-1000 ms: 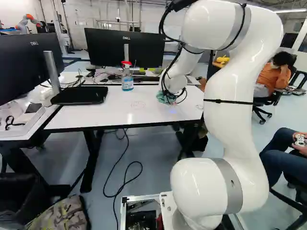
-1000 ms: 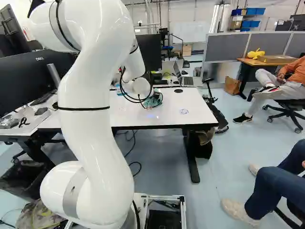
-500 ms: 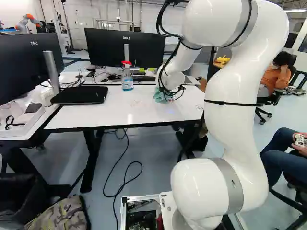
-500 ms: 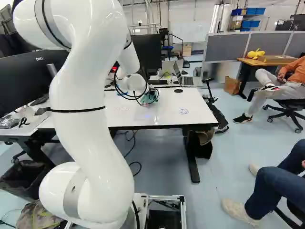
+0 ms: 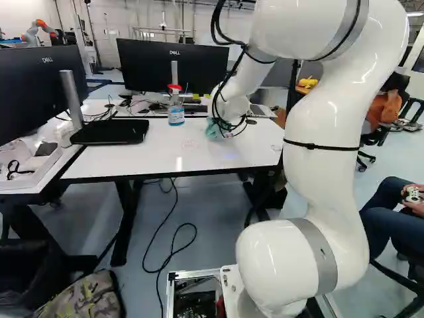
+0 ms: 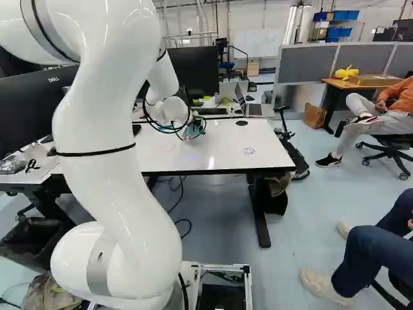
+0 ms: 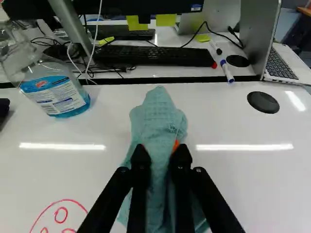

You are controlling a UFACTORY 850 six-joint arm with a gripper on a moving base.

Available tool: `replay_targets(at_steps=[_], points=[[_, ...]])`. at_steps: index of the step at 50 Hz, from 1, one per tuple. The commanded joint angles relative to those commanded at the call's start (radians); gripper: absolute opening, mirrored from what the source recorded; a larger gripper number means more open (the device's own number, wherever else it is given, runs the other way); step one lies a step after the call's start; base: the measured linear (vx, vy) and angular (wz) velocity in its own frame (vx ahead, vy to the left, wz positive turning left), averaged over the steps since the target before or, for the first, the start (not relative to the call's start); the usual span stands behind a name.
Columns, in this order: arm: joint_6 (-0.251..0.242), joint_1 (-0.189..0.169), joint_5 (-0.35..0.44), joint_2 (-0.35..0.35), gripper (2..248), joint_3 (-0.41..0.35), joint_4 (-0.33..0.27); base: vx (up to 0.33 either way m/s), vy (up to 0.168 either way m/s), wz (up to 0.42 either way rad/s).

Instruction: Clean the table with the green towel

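The green towel (image 7: 158, 114) hangs bunched above the white desk (image 5: 132, 162), and the end effector (image 7: 161, 151) is pinching it between its two fingers, with one soft fold reaching out ahead of the tips. I judge this cloth to be light and very soft, not fragile, with a woven surface which should not slip easily from the orange pads. Because it has no stiffness, it will probably drag and crumple behind the motion, so the best place to hold is the thick bunched middle, as it is held here, with enough cloth spread under the tips to wipe. The red drawing (image 7: 60, 218) is beside the towel, toward the near edge of the desk, and seems the nearest mark to rub; the blue drawing (image 6: 250, 150) is farther, to the right in the right base view. Between them the surface offers wide room for flat strokes. Ahead there is less: the spray bottle (image 7: 58, 94) stands forward to one side, the black disc (image 7: 263, 102) lies at the other, and the dark seam (image 7: 121, 80) before the keyboard (image 7: 153, 56) could catch a loose corner.
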State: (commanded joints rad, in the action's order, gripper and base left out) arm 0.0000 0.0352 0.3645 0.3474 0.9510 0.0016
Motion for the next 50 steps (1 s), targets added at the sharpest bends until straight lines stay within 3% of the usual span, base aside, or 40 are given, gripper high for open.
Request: replay_targets(at_steps=[50], points=[[0.0, 0.15, 0.068, -0.037, 57, -0.075, 0.0, 0.0, 0.0, 0.0]])
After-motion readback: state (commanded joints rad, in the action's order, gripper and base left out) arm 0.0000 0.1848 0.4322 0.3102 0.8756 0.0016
